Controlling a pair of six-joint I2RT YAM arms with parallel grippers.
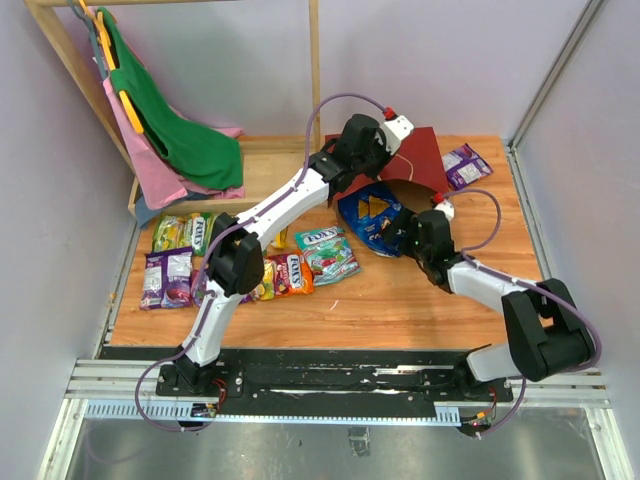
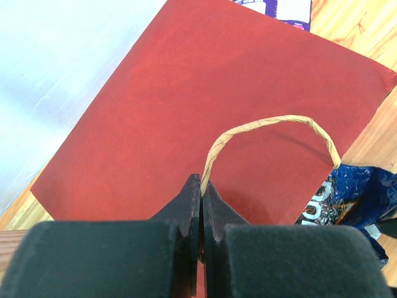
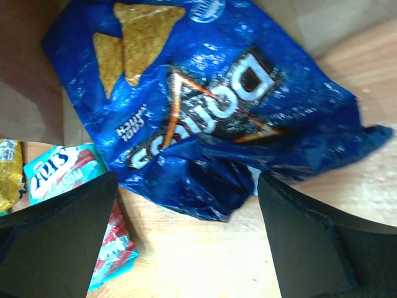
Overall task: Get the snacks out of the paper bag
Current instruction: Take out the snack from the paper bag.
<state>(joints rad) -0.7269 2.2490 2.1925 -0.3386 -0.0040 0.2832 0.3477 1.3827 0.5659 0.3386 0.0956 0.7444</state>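
Top external view shows the left arm reaching to the far side of the wooden table. There the paper bag lies flat on its side, with the dark red face up. The left gripper is at the near edge of this bag. In the left wrist view its jaws are pressed together on one end of the tan handle, and the rest of the loop curves free over the red paper.

The blue Doritos bag lies partly inside the mouth of the paper bag. Its far end rests on brown paper and its near end rests on the wood. The right gripper is just beside it. In the right wrist view the jaws stand wide apart, one on each side of the crumpled near end, and they hold nothing.

Many candy packets lie spread on the left half of the table, well apart from the paper bag. One teal packet is near the chip bag. One purple packet lies just beside the right edge of the paper bag. A green cloth and a pink cloth hang at the far left corner.
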